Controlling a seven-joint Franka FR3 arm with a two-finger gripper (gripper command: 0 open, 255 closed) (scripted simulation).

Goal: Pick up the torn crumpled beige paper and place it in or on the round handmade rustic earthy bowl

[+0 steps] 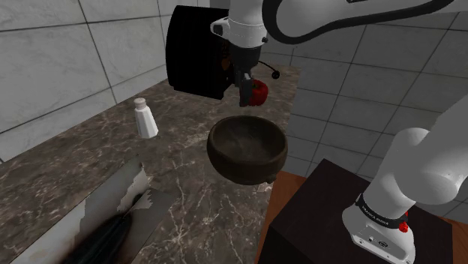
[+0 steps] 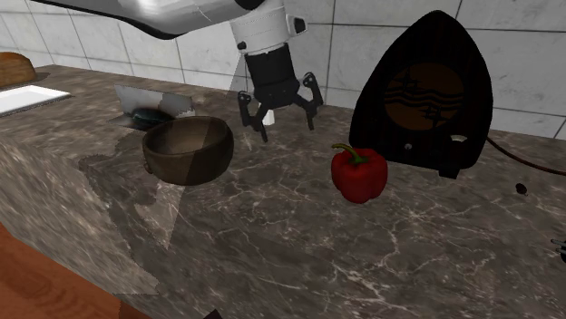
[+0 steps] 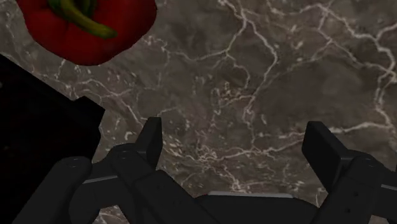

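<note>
Fingers: you see the two black fingers (image 3: 151, 137) spread wide, with nothing between them but bare marble
Gripper: your gripper (image 2: 287, 129) points down and hangs above the countertop (image 2: 272, 240), touching nothing; in the shoulder view it (image 1: 245, 97) stands in front of the pepper
Pepper: a red bell pepper (image 2: 358, 176) with a green stalk rests on the marble just beside the gripper, on the second exterior view's right; the wrist view shows it (image 3: 89, 28) close ahead of the fingers
Radio: a black arched radio (image 2: 426, 91) stands against the tiled wall, just behind the pepper
Bowl: the round dark brown bowl (image 2: 190, 163) sits upright on the other side of the gripper, near it; you can see into it from the shoulder view (image 1: 247, 166), and nothing lies inside
Paper: the pale grey sheet with a jagged torn edge (image 1: 109, 201) lies on the countertop beyond the bowl, well apart from the gripper, with a dark object you cannot identify (image 1: 105, 236) on it
Shaker: a white shaker (image 1: 145, 118) stands upright near the wall
</note>
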